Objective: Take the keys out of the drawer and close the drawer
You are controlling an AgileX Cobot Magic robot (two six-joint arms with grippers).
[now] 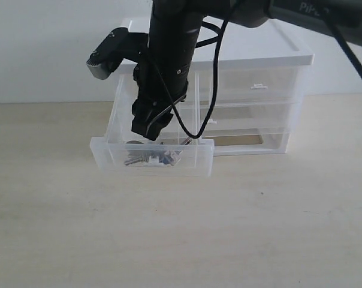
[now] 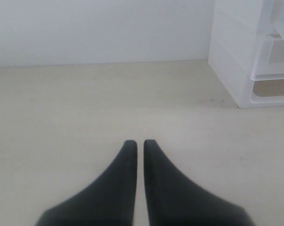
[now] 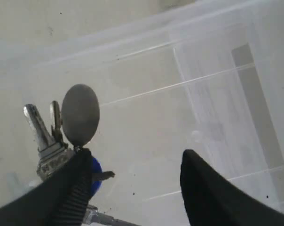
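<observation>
With the keys (image 3: 69, 125) lying in the pulled-out drawer (image 1: 196, 157), the reach-in is in hand: the right fingers (image 3: 212, 197) hang spread and empty, the bunch beside one tip, so next they should shift over it and clench, while the left fingers (image 2: 118, 188) idle clenched on nothing.

The right arm (image 1: 169, 48) is matte black, with a loose black cable (image 1: 215, 78), white lettering (image 1: 310, 7) (cut off at the frame edge) and tapered black fingers (image 3: 212, 193).
</observation>
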